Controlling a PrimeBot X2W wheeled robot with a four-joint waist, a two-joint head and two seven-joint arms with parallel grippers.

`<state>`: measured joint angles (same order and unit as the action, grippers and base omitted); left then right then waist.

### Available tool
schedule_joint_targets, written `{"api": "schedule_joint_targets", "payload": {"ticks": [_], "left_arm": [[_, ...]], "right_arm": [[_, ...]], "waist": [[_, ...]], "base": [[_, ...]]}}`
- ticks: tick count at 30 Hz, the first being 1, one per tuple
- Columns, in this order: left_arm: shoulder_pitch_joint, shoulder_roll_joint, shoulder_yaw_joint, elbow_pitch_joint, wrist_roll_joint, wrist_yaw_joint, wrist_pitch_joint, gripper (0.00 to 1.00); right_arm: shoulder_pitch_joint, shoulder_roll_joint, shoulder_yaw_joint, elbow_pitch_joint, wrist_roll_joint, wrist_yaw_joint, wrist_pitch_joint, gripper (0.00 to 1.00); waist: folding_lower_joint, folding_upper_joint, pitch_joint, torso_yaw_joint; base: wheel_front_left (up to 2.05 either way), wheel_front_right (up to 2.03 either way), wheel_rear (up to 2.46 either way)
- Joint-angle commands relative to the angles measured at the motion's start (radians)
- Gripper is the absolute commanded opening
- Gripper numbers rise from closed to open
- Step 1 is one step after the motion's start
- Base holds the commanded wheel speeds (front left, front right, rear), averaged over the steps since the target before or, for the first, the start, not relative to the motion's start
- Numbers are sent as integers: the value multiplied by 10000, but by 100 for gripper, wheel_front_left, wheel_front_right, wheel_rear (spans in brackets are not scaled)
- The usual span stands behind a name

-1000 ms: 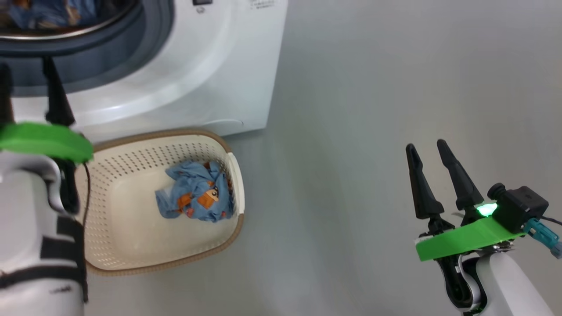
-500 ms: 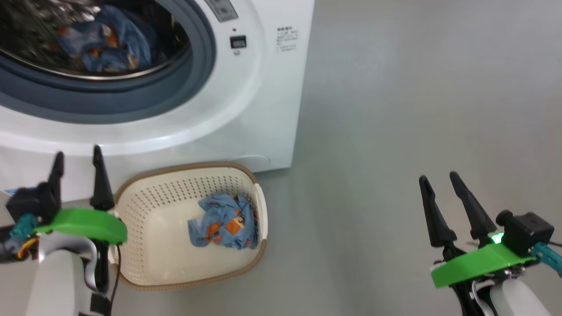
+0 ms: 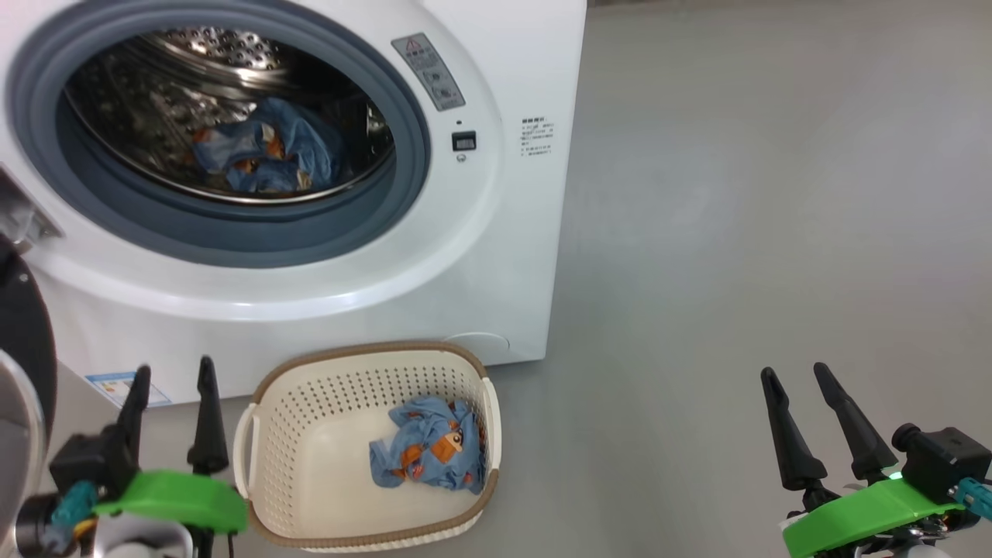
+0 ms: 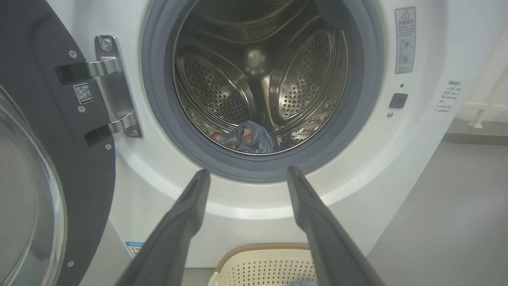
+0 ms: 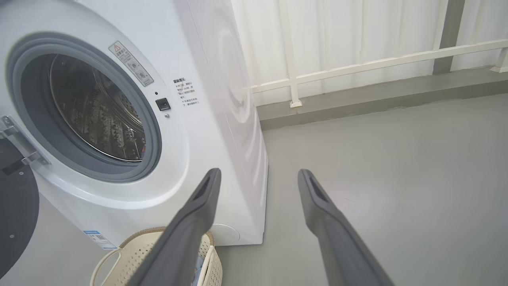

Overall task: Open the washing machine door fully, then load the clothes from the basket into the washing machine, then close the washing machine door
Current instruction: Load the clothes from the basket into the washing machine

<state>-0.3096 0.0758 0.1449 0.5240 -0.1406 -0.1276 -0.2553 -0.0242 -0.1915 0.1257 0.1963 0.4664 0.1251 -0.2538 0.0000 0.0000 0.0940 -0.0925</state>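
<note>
The white washing machine (image 3: 496, 232) (image 4: 420, 167) (image 5: 222, 119) stands with its door (image 3: 19, 341) (image 4: 43, 167) (image 5: 16, 210) swung wide open to the left. One blue printed garment (image 3: 267, 155) (image 4: 248, 138) lies inside the steel drum. Another blue garment (image 3: 430, 457) sits in the cream basket (image 3: 310, 387) (image 4: 262, 266) (image 5: 131, 246) on the floor in front of the machine. My left gripper (image 3: 172, 373) (image 4: 246, 176) hangs open just left of the basket, empty. My right gripper (image 3: 794, 373) (image 5: 258, 176) is open and empty over the floor, far right of the basket.
Grey floor (image 3: 736, 232) stretches to the right of the machine. A white railing (image 5: 357, 63) and pale wall run behind it. A blue energy label (image 3: 116, 386) sits at the machine's lower left corner.
The head camera has tilted up, so the drum opening now shows in full and the basket sits lower in view. Both grippers stay open and empty.
</note>
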Motion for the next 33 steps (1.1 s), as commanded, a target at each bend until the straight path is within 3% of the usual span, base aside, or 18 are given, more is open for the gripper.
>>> {"api": "schedule_joint_targets", "payload": {"ticks": [1,17,33], "left_arm": [[233,231,298,-451,-53,-29,-65,100],[2187,-10,554,-2151,-10,-30,-65,100],[2232,-138,523,-2301,-10,-30,-65,100]], "right_arm": [[75,-218,115,-279,66,56,-80,100],[645,-186,-342,-420,-2,56,-80,100],[593,-170,-414,-508,-33,56,-80,100]], "waist": [[0,0,-234,55],[0,0,-486,179],[0,0,-277,204]], "base": [[0,0,0],[0,0,0],[0,0,0]]}}
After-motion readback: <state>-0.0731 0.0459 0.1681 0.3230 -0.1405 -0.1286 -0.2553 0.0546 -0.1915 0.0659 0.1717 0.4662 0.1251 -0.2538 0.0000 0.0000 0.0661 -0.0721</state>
